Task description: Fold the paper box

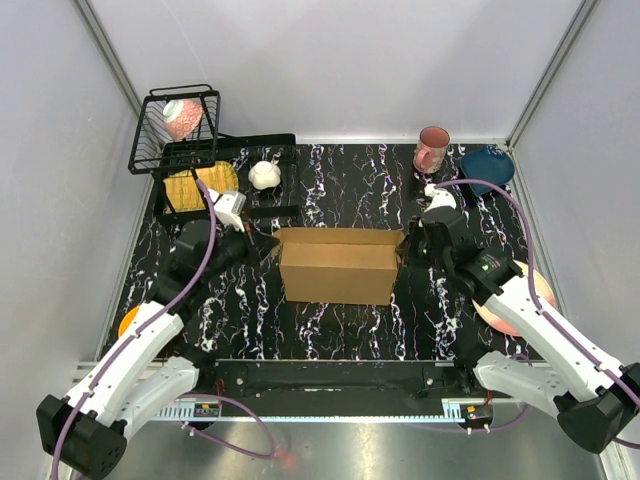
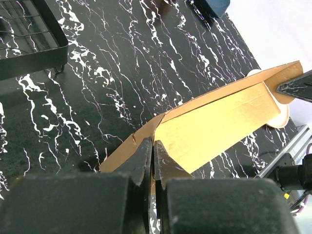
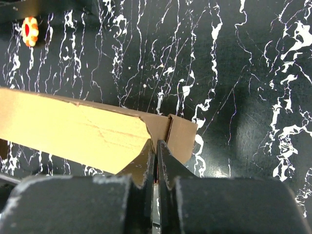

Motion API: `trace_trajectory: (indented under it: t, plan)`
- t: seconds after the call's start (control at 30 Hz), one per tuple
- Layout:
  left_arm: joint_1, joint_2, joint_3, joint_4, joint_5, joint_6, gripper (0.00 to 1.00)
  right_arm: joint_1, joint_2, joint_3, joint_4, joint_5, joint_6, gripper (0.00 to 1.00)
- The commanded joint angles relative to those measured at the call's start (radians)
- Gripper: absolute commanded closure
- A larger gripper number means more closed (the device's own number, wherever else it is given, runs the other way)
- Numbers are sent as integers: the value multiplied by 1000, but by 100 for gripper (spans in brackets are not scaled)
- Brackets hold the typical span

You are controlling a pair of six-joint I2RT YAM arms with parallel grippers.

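The paper box (image 1: pixel 338 265) is plain brown cardboard, standing open-topped at the middle of the black marbled table. My left gripper (image 1: pixel 268 245) is at its left end, shut on the end wall there. In the left wrist view the fingers (image 2: pixel 153 144) pinch the cardboard edge, and the long wall (image 2: pixel 219 122) runs away to the right. My right gripper (image 1: pixel 405 250) is at the box's right end. Seen from the right wrist, this gripper (image 3: pixel 157 144) is shut on the corner flap of the box (image 3: pixel 73 129).
A black wire basket (image 1: pixel 175 130) holding a pink thing stands at the back left, with a yellow item (image 1: pixel 200 185) and a white object (image 1: pixel 264 175) beside it. A pink mug (image 1: pixel 432 148) and a blue bowl (image 1: pixel 487 165) stand back right. A peach plate (image 1: pixel 520 300) lies under the right arm.
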Motion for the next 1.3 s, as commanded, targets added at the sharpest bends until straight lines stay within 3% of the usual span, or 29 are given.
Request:
trace_trajectory:
  t: [0.0, 0.3, 0.67, 1.27]
  plan:
    - [-2, -18, -31, 62, 45, -85, 100, 5, 0, -58, 66, 16, 96, 100]
    - [-2, -59, -119, 133, 12, -199, 100, 5, -3, -119, 91, 47, 84, 100]
    - [-2, -109, -82, 108, -44, -301, 100, 3, -37, -208, 130, 68, 41, 100]
    - [-30, -204, -258, 268, -128, -507, 100, 7, -49, -280, 167, 73, 47, 100]
